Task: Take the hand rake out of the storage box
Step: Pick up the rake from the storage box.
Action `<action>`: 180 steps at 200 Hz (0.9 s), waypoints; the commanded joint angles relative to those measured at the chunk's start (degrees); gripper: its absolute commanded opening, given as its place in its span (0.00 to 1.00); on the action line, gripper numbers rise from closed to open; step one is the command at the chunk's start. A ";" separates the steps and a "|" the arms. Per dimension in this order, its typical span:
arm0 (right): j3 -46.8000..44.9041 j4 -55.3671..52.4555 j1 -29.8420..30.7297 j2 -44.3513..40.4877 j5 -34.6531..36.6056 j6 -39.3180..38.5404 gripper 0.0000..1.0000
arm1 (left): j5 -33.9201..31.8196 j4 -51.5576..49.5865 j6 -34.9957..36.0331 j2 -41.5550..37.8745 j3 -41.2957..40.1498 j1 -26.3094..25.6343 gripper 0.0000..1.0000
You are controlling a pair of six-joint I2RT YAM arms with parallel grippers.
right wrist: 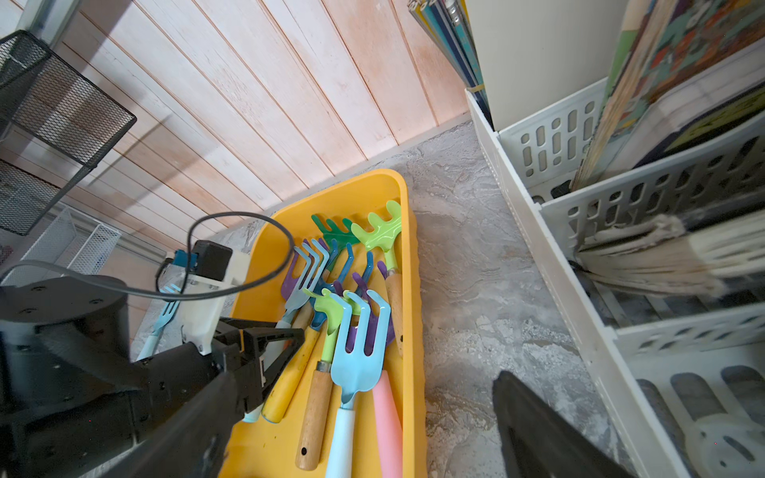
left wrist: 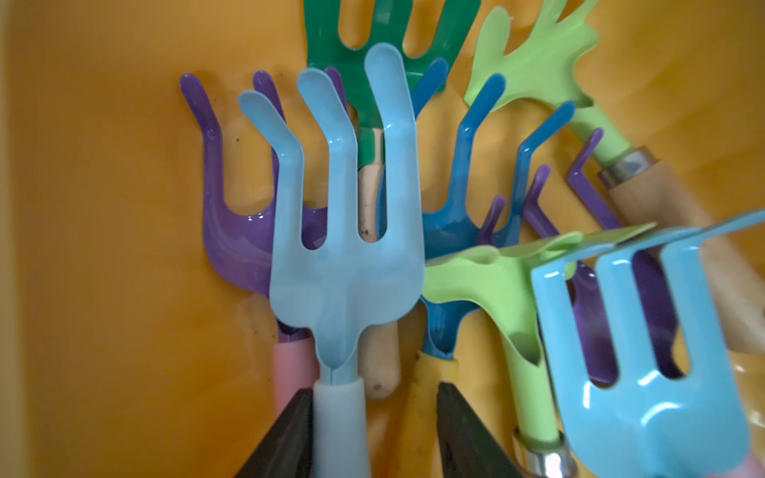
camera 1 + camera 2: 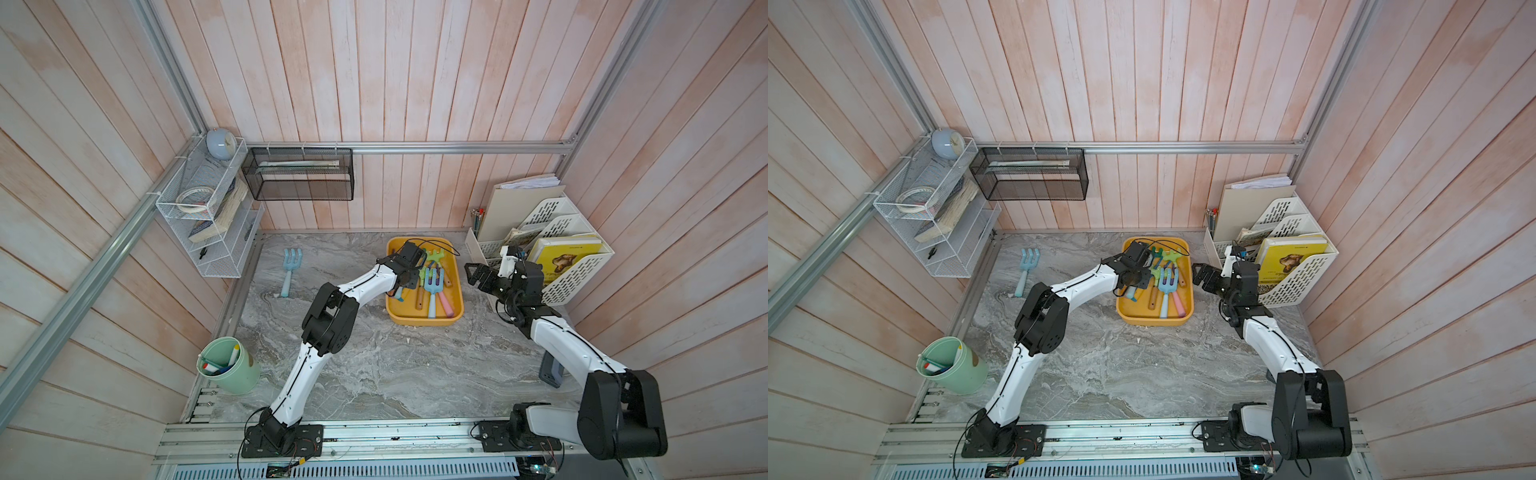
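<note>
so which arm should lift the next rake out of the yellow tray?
Left. The left gripper is down in the storage box, jaws straddling the handle of the pale blue rake. The right gripper hangs open outside the box, beside the file rack, empty.

Both top views sit high above the front rail (image 3: 374,436) and look steeply down toward the back wall (image 3: 395,83), far enough off to take in the whole tabletop (image 3: 395,365). They share nearly everything, shifted slightly sideways. The left wrist camera sits just behind the left gripper (image 2: 374,387), looking past its fingers (image 2: 285,438) straight into the storage box (image 2: 103,248), very near the hand rakes (image 2: 343,269). The right wrist camera looks from beside the box toward the back wall, farther off, sharing those rakes and the left gripper with the top views.
</note>
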 commanded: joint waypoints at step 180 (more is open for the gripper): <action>-3.74 2.34 -1.64 -2.87 -0.40 1.16 0.98 | -10.92 -5.13 6.37 -13.15 -4.06 -0.13 0.09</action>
